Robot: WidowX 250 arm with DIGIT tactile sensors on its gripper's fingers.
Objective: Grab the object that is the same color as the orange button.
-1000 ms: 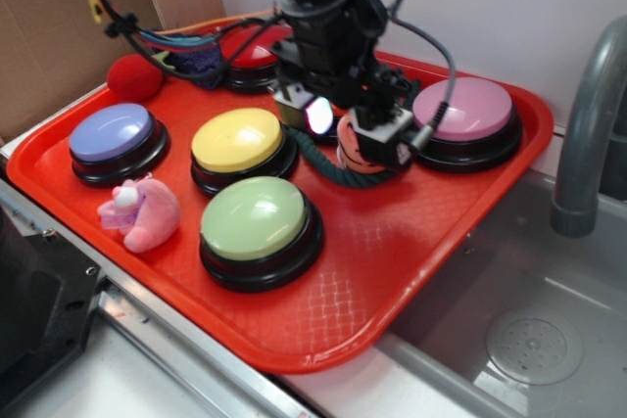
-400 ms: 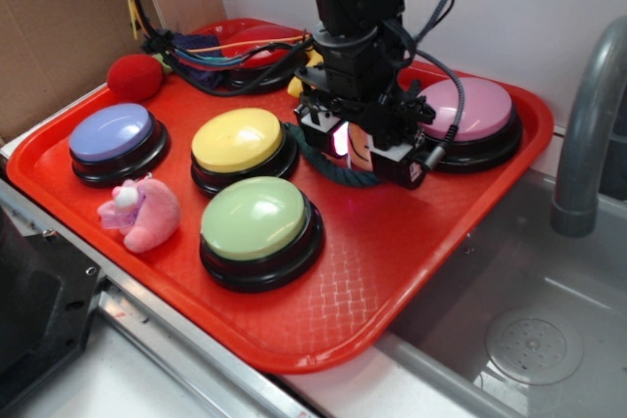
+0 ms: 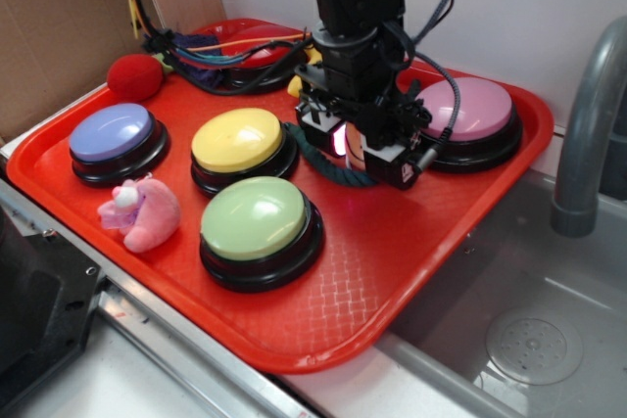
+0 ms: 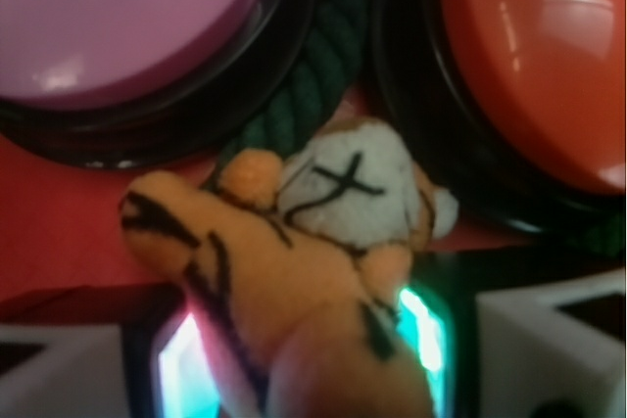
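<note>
On the exterior view's left, the red tray (image 3: 460, 232) carries a red ball (image 3: 134, 76) at ten o'clock near its far rim, a purple button (image 3: 116, 140) below it, and a pink plush animal (image 3: 144, 212) at eight o'clock just inside the near rim. Toward the middle sit the yellow button (image 3: 240, 147) and, at six o'clock from it, the green button (image 3: 259, 228), which is near the tray's front edge; bare tray floor opens to the right of the green button as far as the right-hand rim. A dark green rope (image 3: 323, 165) curls between the yellow button and the gripper (image 3: 357, 144), which hangs low over the tray centre with cables trailing to twelve o'clock across the red-topped button (image 3: 253, 44). At two o'clock the pink button (image 3: 470, 116) sits close to the tray's right rim, beyond which lies the sink (image 3: 534, 325). The wrist view shows the orange plush tiger (image 4: 294, 252) clamped between the gripper's jaws, its white face up, the rope just behind it, and the orange button (image 4: 544, 56) at one o'clock, close by.
</note>
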